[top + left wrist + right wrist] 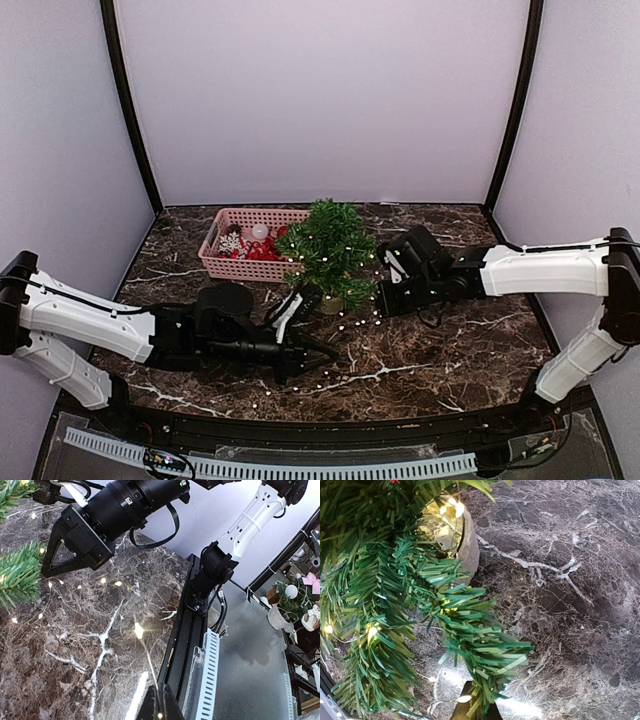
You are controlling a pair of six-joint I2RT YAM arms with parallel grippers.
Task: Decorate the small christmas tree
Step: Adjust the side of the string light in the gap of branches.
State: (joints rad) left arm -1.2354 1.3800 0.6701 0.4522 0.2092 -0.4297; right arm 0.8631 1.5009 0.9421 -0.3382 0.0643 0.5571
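Observation:
The small christmas tree stands in its tan pot mid-table, right of the pink basket. A fairy light string with lit bulbs trails over the table in front of it. My left gripper is low in front of the tree, shut on the thin wire of the string; its fingertips show at the bottom edge. My right gripper is at the tree's lower right side. Its jaws are closed on the thin wire of the string, with a lit bulb beside them. The pot shows behind the branches.
The pink basket holds red and white ornaments at the back left. The right arm's black wrist hangs over the table in the left wrist view. A white slotted cable duct runs along the near edge.

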